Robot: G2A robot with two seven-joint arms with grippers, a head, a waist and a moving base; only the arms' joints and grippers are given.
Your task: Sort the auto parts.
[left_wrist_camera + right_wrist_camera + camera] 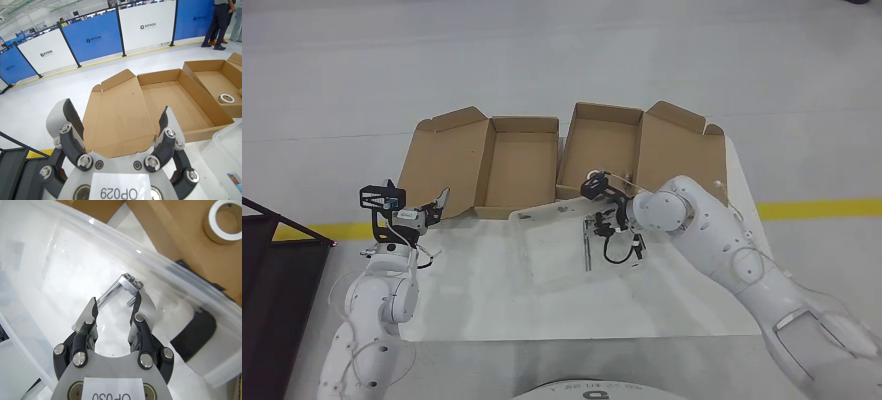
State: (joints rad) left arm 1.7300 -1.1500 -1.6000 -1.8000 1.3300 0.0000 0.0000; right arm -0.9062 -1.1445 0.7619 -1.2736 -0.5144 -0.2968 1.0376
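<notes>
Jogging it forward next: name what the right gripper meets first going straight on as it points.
Probably the metal part between the open fingers of the right gripper, then the clear bin; depth unclear.

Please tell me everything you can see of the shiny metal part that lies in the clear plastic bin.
The metal part is bright, silvery metal: a long ribbed bar ending in a small flat block with two dark screw heads, from which a short rod turns back beside the bar. It lies flat on the floor of the clear bin, near one wall. The right gripper is open around its block end; whether the fingers touch it cannot be told.
</notes>
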